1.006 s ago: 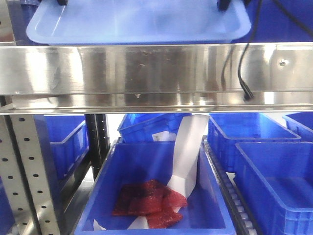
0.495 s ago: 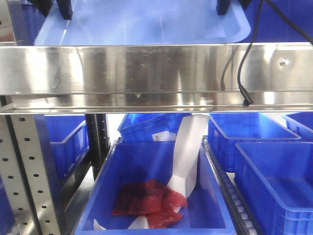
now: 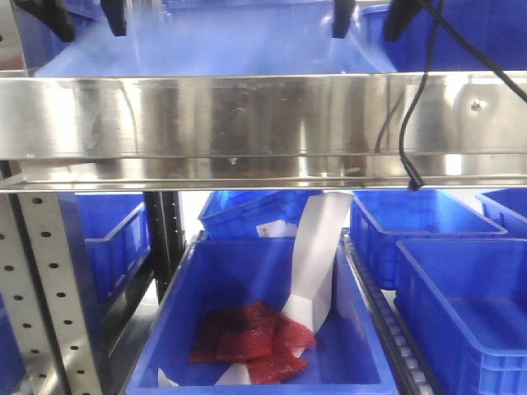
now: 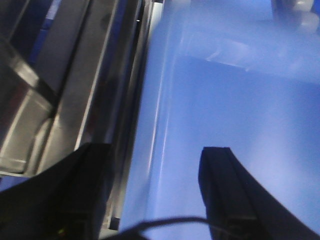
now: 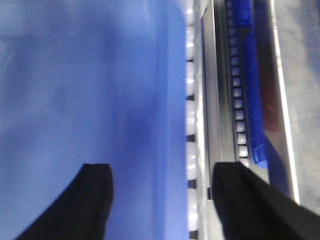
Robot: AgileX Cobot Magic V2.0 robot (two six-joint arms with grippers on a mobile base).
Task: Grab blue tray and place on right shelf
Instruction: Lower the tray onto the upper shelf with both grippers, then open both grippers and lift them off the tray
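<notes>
left gripper [image 4: 155,190]: fingers spread astride blue tray [image 4: 240,110] rim | right gripper [image 5: 162,200]: spread likewise | tray above right shelf [image 3: 263,123] beam

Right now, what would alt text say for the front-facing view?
A pale blue tray sits above a shiny steel shelf beam. Below, a deep blue bin holds red packets and a white scoop.

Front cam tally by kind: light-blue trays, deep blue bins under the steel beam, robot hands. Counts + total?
blue tray: 1
deep blue bins: 6
hands: 2 (left hand, right hand)
Total: 9
</notes>
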